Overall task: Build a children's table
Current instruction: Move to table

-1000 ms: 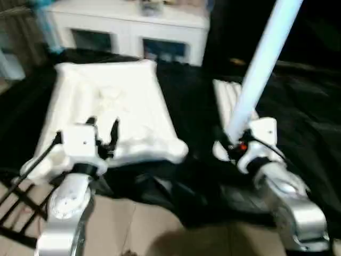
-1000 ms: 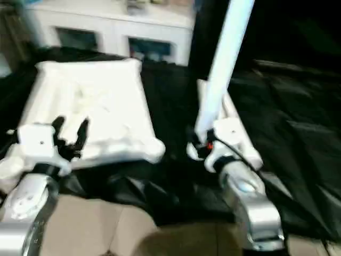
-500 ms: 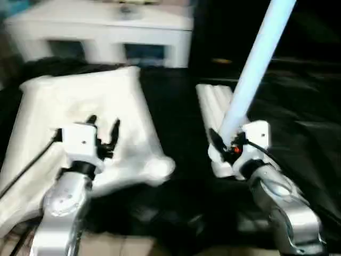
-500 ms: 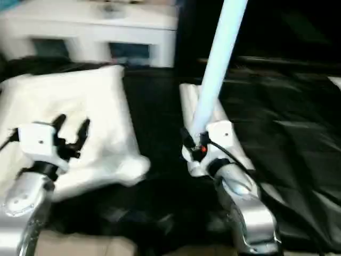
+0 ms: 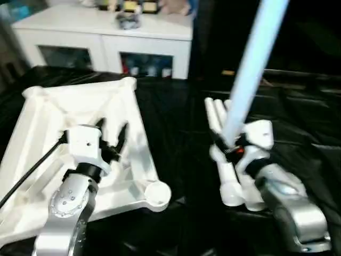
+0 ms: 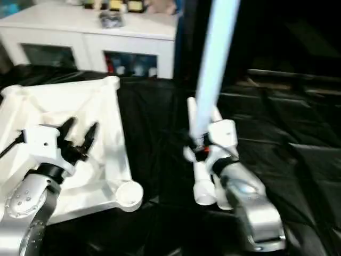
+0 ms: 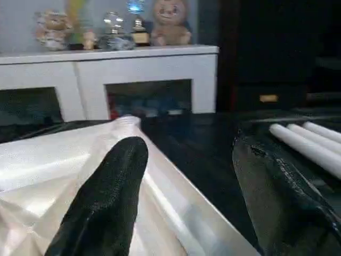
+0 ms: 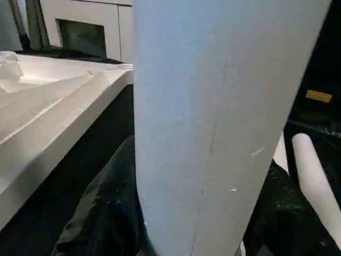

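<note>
Looking through the left eye view, the tabletop (image 5: 80, 154) is found lying underside up on the black cloth (image 5: 181, 133), ribs exposed and one round corner socket (image 5: 156, 192) nearest the robot. The left gripper (image 5: 112, 140) is held over the ribbed underside with its two black fingers spread apart and nothing between them. The right gripper (image 5: 229, 145) is closed around the lower end of one leg (image 5: 250, 69), which is raised steeply and leans away to the upper right. Three spare legs (image 5: 226, 154) are seen lying side by side on the cloth just beneath that gripper. A white cabinet (image 5: 106, 42) stands behind.

From the right eye view, the same arrangement is confirmed; the held leg and the near socket are well apart.

In the left wrist view, the gripper's fingers (image 7: 106, 208) are seen parted above the tabletop's rim, with the spare legs off to one side.

In the right wrist view, the leg is seen clasped between dark pads (image 8: 101, 218), close to the lens.

Risks are judged as follows. The leg is gripped at its very end, so its long free length could swing or slip in the grip during transfer. Its base could strike the spare legs and roll them. If it is not aligned with the socket, the unheld tabletop could be pushed across the cloth.
</note>
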Robot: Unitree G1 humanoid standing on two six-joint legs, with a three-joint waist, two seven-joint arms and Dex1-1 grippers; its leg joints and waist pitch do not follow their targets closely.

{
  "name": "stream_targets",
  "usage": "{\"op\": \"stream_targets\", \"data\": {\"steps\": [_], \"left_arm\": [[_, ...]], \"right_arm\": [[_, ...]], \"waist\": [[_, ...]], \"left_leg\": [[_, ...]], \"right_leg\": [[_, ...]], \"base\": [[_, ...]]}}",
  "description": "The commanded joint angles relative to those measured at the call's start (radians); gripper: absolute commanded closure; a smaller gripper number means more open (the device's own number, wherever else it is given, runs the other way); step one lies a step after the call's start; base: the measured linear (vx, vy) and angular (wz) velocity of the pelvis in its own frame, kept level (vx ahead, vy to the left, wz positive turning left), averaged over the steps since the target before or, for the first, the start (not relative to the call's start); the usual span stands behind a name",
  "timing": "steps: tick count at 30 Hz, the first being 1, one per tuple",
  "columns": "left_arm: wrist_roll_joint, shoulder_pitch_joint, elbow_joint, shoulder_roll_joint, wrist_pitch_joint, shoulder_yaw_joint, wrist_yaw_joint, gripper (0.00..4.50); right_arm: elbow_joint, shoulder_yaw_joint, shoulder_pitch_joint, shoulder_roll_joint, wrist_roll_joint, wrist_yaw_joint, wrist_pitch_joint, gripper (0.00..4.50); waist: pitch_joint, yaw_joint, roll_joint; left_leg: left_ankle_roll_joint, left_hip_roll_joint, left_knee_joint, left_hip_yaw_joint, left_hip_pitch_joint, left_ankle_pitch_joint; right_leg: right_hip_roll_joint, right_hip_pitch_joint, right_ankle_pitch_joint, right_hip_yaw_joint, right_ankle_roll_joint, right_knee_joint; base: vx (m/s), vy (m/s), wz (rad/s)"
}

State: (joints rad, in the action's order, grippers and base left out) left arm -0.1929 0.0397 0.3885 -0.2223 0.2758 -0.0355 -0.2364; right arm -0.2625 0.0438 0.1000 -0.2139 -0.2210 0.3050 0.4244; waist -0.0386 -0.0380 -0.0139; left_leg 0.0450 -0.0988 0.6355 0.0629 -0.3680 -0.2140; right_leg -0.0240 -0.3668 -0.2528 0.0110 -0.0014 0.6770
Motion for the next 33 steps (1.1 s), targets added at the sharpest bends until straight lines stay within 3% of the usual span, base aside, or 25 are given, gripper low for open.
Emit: {"op": "stream_targets", "data": {"steps": [1, 2, 3, 4, 6, 8, 9, 10, 11, 12, 13, 15, 18, 22, 24, 25, 27, 28, 29, 33], "left_arm": [[-0.051, 0.005, -0.006, -0.030, 0.023, -0.002, -0.088, 1.36], [-0.059, 0.003, -0.009, -0.041, 0.023, 0.001, -0.113, 1.19], [-0.074, -0.002, -0.017, -0.077, 0.020, 0.014, -0.180, 1.19], [-0.091, -0.005, -0.021, -0.104, 0.020, 0.024, -0.235, 1.08], [-0.112, -0.007, -0.029, -0.149, 0.033, 0.045, -0.318, 0.94], [-0.138, -0.007, -0.043, -0.231, 0.070, 0.085, -0.445, 0.76], [-0.150, -0.007, -0.051, -0.272, 0.082, 0.102, -0.505, 0.75], [-0.151, -0.007, -0.052, -0.275, 0.083, 0.103, -0.508, 0.72], [-0.167, -0.010, -0.059, -0.316, 0.103, 0.117, -0.567, 0.63], [-0.181, -0.012, -0.069, -0.361, 0.119, 0.129, -0.630, 0.63], [-0.176, -0.018, -0.085, -0.400, 0.123, 0.145, -0.681, 0.46], [-0.134, -0.029, -0.126, -0.473, 0.106, 0.188, -0.770, 0.65], [-0.079, -0.043, -0.175, -0.513, 0.068, 0.218, -0.809, 0.79], [-0.016, -0.088, -0.267, -0.551, 0.014, 0.246, -0.830, 1.24], [0.006, -0.111, -0.311, -0.567, -0.004, 0.255, -0.831, 1.28], [0.008, -0.113, -0.315, -0.568, -0.007, 0.254, -0.830, 1.46], [-0.026, -0.111, -0.308, -0.574, 0.027, 0.254, -0.862, 1.66], [-0.039, -0.109, -0.305, -0.576, 0.045, 0.252, -0.878, 1.66], [-0.052, -0.106, -0.301, -0.577, 0.061, 0.247, -0.888, 1.72], [-0.086, -0.098, -0.303, -0.556, 0.087, 0.226, -0.884, 2.08]], "right_arm": [[-0.020, 0.014, 0.011, -0.003, -0.016, 0.026, 0.006, 2.59], [-0.019, 0.015, 0.012, -0.006, -0.018, 0.032, 0.005, 2.59], [-0.015, 0.017, 0.015, -0.015, -0.018, 0.045, 0.003, 2.59], [-0.013, 0.017, 0.017, -0.019, -0.026, 0.059, 0.005, 2.59], [-0.012, 0.020, 0.020, -0.027, -0.029, 0.073, 0.006, 2.59], [-0.007, 0.026, 0.028, -0.043, -0.031, 0.097, 0.007, 2.59], [-0.005, 0.028, 0.032, -0.049, -0.040, 0.115, 0.012, 2.59], [-0.005, 0.029, 0.033, -0.049, -0.041, 0.116, 0.012, 2.59], [-0.003, 0.035, 0.034, -0.063, -0.049, 0.145, 0.011, 2.59], [-0.003, 0.043, 0.035, -0.079, -0.053, 0.173, 0.009, 2.59], [-0.002, 0.049, 0.035, -0.096, -0.052, 0.196, 0.007, 2.59], [-0.002, 0.056, 0.034, -0.122, -0.050, 0.227, 0.006, 2.59], [0.004, 0.050, 0.037, -0.129, -0.051, 0.230, 0.005, 2.59], [0.009, 0.035, 0.045, -0.136, -0.055, 0.237, 0.009, 2.59], [0.011, 0.033, 0.046, -0.142, -0.058, 0.240, 0.009, 2.59], [0.010, 0.034, 0.046, -0.142, -0.058, 0.240, 0.008, 2.59], [0.014, 0.034, 0.043, -0.146, -0.053, 0.241, 0.003, 2.59], [0.014, 0.032, 0.041, -0.147, -0.053, 0.243, 0.002, 2.59], [0.013, 0.031, 0.039, -0.148, -0.053, 0.243, 0.003, 2.59], [0.006, 0.025, 0.032, -0.143, -0.057, 0.235, 0.017, 2.59]], "waist": [[0.044, -0.003, 0.022], [0.038, 0.005, 0.021], [0.033, 0.005, 0.023], [0.025, 0.005, 0.021], [0.020, 0.002, 0.020], [0.019, 0.001, 0.023], [0.019, 0.002, 0.019], [0.019, 0.002, 0.020], [0.020, 0.005, 0.019], [0.021, 0.002, 0.026], [0.020, 0.003, 0.024], [0.020, 0.001, 0.027], [0.025, 0.000, 0.025], [0.032, -0.003, 0.032], [0.035, -0.005, 0.030], [0.037, -0.005, 0.036], [0.038, -0.004, 0.035], [0.039, -0.004, 0.040], [0.039, -0.004, 0.045], [0.035, -0.002, 0.043]], "left_leg": [[0.026, -0.092, -0.075, -0.013, 0.011, -0.068], [0.038, -0.104, -0.093, -0.014, 0.010, -0.166], [0.041, -0.107, -0.099, -0.013, 0.012, -0.223], [0.041, -0.107, -0.103, -0.002, 0.020, -0.338], [0.049, -0.105, -0.107, 0.009, 0.021, -0.417], [0.058, -0.107, -0.112, 0.015, 0.017, -0.429], [0.056, -0.106, -0.112, 0.018, 0.016, -0.427], [0.056, -0.106, -0.114, 0.020, 0.012, -0.421], [0.057, -0.106, -0.115, 0.021, 0.009, -0.412], [0.055, -0.107, -0.115, 0.020, 0.010, -0.401], [0.051, -0.107, -0.115, 0.023, 0.011, -0.403], [0.045, -0.107, -0.114, 0.027, 0.014, -0.392], [0.033, -0.109, -0.113, 0.034, 0.015, -0.337], [0.023, -0.112, -0.109, 0.040, 0.014, -0.267], [0.015, -0.112, -0.107, 0.043, 0.013, -0.229], [0.016, -0.114, -0.108, 0.041, 0.011, -0.199], [0.012, -0.114, -0.105, 0.044, 0.009, -0.173], [0.010, -0.113, -0.103, 0.045, 0.010, -0.161], [0.008, -0.114, -0.103, 0.045, 0.010, -0.160], [0.009, -0.115, -0.104, 0.047, 0.012, -0.193]], "right_leg": [[-0.088, 0.043, 0.155, -0.036, -0.095, -0.086], [-0.089, 0.042, 0.060, -0.034, -0.150, -0.091], [-0.089, 0.037, 0.003, -0.034, -0.165, -0.096], [-0.093, 0.024, -0.131, -0.039, -0.176, -0.111], [-0.104, 0.016, -0.307, -0.046, -0.161, -0.126], [-0.109, 0.011, -0.376, -0.048, -0.139, -0.132], [-0.108, 0.009, -0.389, -0.049, -0.131, -0.135], [-0.110, 0.009, -0.406, -0.050, -0.122, -0.134], [-0.110, 0.011, -0.401, -0.049, -0.121, -0.133], [-0.112, 0.011, -0.391, -0.050, -0.122, -0.133], [-0.110, 0.008, -0.382, -0.050, -0.125, -0.133], [-0.111, 0.005, -0.380, -0.054, -0.130, -0.136], [-0.109, 0.009, -0.317, -0.054, -0.148, -0.131], [-0.108, 0.016, -0.205, -0.052, -0.180, -0.123], [-0.106, 0.020, -0.148, -0.050, -0.188, -0.119], [-0.106, 0.024, -0.088, -0.047, -0.199, -0.114], [-0.106, 0.028, -0.023, -0.045, -0.219, -0.107], [-0.107, 0.029, 0.003, -0.045, -0.229, -0.104], [-0.106, 0.029, 0.010, -0.045, -0.232, -0.105], [-0.106, 0.031, -0.025, -0.045, -0.246, -0.108]], "base": [[0.000, 0.000, 0.00], [0.000, 0.000, 0.00], [-0.053, 0.037, 0.04], [0.000, 0.000, 0.00], [-0.056, 0.031, 0.02], [-0.065, 0.034, -0.02], [0.000, 0.000, 0.00], [0.000, 0.000, 0.00], [0.000, 0.000, 0.00], [0.000, 0.000, 0.00], [0.000, 0.000, 0.00], [0.000, 0.000, 0.00], [0.000, 0.000, 0.00], [0.000, 0.000, 0.00], [0.000, 0.000, 0.00], [0.000, 0.000, 0.00], [0.000, 0.000, 0.00], [0.000, 0.000, 0.00], [0.000, 0.000, 0.00], [0.000, 0.000, 0.00]]}}
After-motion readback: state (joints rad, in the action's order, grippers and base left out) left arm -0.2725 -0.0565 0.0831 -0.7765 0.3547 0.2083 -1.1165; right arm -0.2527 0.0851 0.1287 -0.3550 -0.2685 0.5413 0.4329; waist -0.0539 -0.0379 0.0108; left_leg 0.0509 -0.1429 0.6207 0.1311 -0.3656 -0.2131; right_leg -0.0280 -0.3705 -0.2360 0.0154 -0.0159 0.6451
